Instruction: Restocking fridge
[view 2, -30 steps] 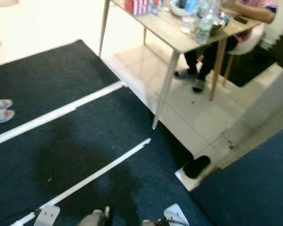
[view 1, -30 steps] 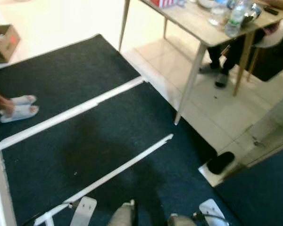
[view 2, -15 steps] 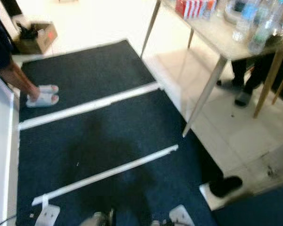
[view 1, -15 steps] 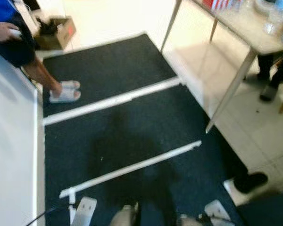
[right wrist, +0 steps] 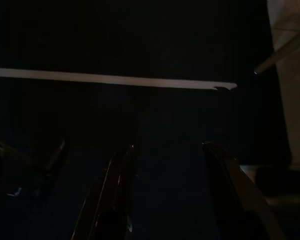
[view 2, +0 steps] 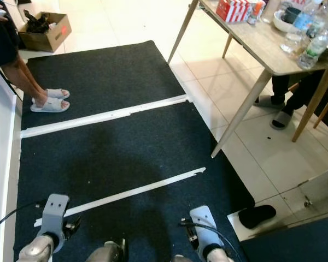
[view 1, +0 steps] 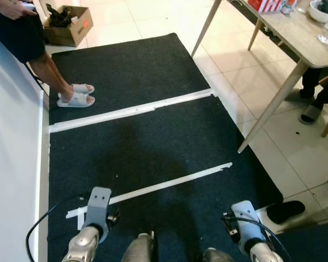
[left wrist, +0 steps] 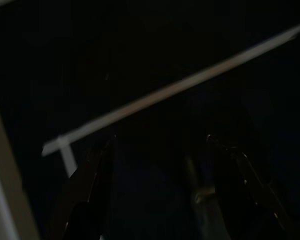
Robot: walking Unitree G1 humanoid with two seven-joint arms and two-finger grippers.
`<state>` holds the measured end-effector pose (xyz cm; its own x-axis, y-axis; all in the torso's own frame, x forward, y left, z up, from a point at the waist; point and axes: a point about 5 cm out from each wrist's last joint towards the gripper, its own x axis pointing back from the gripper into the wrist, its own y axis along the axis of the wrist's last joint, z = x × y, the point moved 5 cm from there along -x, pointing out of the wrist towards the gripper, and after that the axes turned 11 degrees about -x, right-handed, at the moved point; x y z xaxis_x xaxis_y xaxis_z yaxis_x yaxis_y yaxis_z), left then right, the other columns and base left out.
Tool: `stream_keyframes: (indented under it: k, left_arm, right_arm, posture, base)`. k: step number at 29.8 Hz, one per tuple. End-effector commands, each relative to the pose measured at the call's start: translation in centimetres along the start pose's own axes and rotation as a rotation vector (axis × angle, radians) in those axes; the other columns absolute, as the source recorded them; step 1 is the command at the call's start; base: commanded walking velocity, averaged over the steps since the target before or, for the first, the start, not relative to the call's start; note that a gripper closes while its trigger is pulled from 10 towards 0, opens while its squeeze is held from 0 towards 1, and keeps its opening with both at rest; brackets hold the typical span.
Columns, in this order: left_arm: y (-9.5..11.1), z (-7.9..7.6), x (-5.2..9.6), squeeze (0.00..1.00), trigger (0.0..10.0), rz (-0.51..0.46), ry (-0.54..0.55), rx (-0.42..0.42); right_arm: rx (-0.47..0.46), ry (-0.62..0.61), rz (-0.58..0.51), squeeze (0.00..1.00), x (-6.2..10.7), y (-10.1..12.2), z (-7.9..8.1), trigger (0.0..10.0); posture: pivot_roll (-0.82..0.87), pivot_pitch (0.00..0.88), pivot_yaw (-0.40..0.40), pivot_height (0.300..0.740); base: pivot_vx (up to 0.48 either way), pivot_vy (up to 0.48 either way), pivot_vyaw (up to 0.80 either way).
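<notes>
Mats (view 1: pixel 126 71): two; tape strips (view 1: pixel 131 112): three.

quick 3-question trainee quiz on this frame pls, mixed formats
1. True or false: both grippers hang low over the dark carpet, holding nothing.
2. The cardboard box sits: A) under the table B) on the tiles beyond the carpet, near the standing person C) on the table.
3. Fill in: the red-and-white carton stands on the ____.

Key: 1 true: left gripper and right gripper show spread fingers with carpet between. 2 B. 3 table.
</notes>
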<state>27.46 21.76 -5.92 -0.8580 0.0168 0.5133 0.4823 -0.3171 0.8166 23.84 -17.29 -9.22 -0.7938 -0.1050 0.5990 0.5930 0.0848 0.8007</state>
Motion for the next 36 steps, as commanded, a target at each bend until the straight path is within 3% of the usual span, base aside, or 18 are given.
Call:
stream_keyframes:
  k: [1, 10, 36]
  left_arm:
    - [-1.0, -1.3, 0.4, 0.0, 10.0, 0.018, -0.012, 0.013]
    - [-0.1, -1.4, 0.2, 0.0, 10.0, -0.014, 0.013, 0.013]
    - [-0.2, -1.0, 0.2, 0.0, 10.0, -0.001, 0.02, 0.007]
  right_arm:
    - [-0.023, -0.003, 0.007, 0.0, 0.4, -0.8, 0.0, 10.0]
    - [-0.07, -0.017, -0.009, 0.0, 0.8, -1.0, -0.3, 10.0]
    - [-0.083, -0.03, -0.009, 0.0, 0.9, -1.1, -0.7, 10.0]
  posture:
    - [-0.06, 0.182, -0.019, 0.74]
    - [-0.06, 0.188, -0.017, 0.74]
    - [-0.06, 0.193, -0.014, 0.74]
  base:
    - [0.0, 0.0, 0.0]
    - [0.074, 0.0, 0.0]
    - [0.48, 0.0, 0.0]
